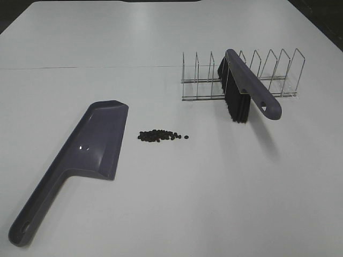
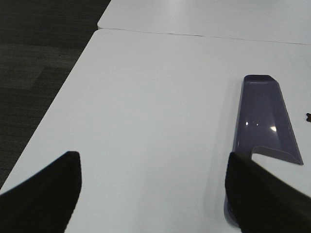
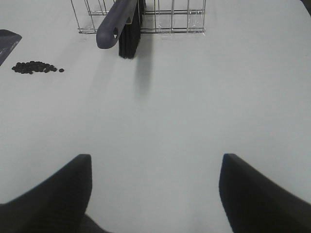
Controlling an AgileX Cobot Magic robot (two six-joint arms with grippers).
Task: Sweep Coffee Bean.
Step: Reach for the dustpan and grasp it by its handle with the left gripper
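1. Exterior high view first: the coffee beans (image 1: 159,136) lie in a small dark heap near the middle of the white desk (image 1: 214,203)
2. The heap is stretched into a short band, its long axis running left to right across this view, with one stray bean (image 1: 186,136) just off its right end
3. The band's left end points at the purple dustpan (image 1: 94,142), near its long side edge but not touching it
4. The dustpan lies flat, its scoop towards the far side and its handle slanting back to the near left corner
5. Over on the right, the purple brush (image 1: 252,91) leans tilted in a wire rack (image 1: 278,75), black bristles down and its handle end with the hanging hole towards the near right
6. The beans sit between dustpan and brush, well apart from the brush
7. Left wrist view: the left pincer (image 2: 151,158) is released, jaws spread wide over bare desk, the dustpan beside one finger
8. Right wrist view: the right pincer (image 3: 155,158) is released too, jaws wide apart above the desk, beans and brush well ahead of it
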